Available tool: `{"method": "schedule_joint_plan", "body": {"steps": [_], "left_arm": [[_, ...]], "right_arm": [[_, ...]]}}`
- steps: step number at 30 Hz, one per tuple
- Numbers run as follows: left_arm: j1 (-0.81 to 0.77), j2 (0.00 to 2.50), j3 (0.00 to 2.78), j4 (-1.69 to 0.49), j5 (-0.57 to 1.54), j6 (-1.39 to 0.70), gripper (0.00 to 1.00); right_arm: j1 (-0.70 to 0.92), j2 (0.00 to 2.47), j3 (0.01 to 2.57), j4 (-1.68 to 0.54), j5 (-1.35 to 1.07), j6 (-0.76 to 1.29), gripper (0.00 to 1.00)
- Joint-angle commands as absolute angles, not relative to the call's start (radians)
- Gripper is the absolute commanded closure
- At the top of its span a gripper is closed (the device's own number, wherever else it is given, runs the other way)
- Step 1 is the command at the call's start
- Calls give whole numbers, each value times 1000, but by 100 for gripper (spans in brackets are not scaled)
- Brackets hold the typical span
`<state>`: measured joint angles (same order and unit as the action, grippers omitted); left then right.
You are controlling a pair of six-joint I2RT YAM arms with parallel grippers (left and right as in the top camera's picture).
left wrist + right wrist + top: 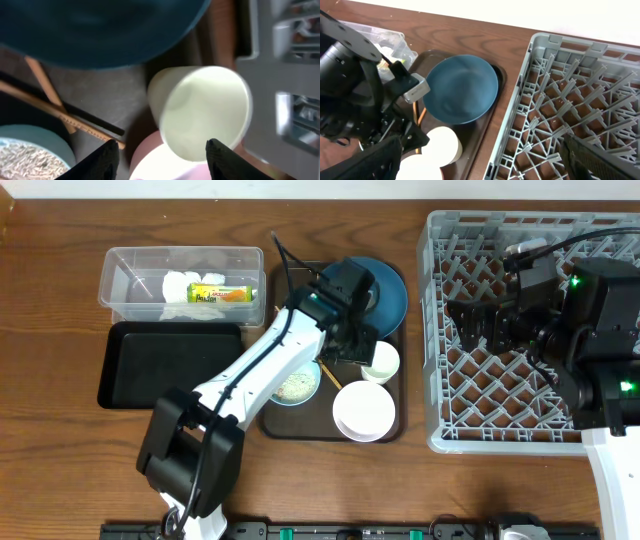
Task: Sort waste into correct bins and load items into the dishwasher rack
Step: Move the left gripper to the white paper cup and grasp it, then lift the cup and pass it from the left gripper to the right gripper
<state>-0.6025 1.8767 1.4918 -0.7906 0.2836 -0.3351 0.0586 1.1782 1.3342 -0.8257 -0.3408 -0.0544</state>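
Observation:
The small white cup point(200, 112) stands upright on the brown serving tray, next to the white bowl point(365, 410). My left gripper point(162, 162) hovers over it, open; one finger overlaps the cup's rim and the other stands clear to its left. The dark blue plate point(385, 295), the light blue bowl point(295, 387) holding rice, and two chopsticks point(60, 117) also lie on that tray. My right gripper point(485, 328) is open and empty above the dishwasher rack point(530, 395). Napkins point(180, 285) and the snack wrapper point(222, 293) sit in the clear tub point(115, 275).
The black tray point(170, 365) lies in front of the clear tub at the left. The brown serving tray point(300, 422) sits between the bins and the rack. A strip of bare wooden table point(415, 330) separates the serving tray from the rack.

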Motion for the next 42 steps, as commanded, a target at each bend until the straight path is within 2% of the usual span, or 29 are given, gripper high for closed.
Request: {"method": "schedule_joint_plan", "body": {"steps": [1,7,15,18,27,29,34,42], "left_arm": [[-608,1884,1466,-785,185,-415,43],[-621,1898,1450,-767,179,-440,51],[-676,1948,1440,-743,178,-447,53],[-673,1948,1440,-738,178,-447,58],[-649,1945,1441,-738,187,-447,94],[-635,1939,1450,-747,207,-447,94],[-538,1861,1477,-779,396,-387,94],[-318,1711,1477,-776,893,-265,94]], "right_arm": [[36,1176,1353,-833,-349,-38,1],[36,1176,1353,-835,-349,-38,2],[36,1176,1353,-839,-349,-38,2],[36,1176,1353,-842,-348,-38,2],[36,1177,1353,-842,-348,-38,1],[36,1179,1353,-841,-348,-38,1],[36,1221,1353,-809,-356,30,1],[36,1396,1353,-736,-766,16,1]]}}
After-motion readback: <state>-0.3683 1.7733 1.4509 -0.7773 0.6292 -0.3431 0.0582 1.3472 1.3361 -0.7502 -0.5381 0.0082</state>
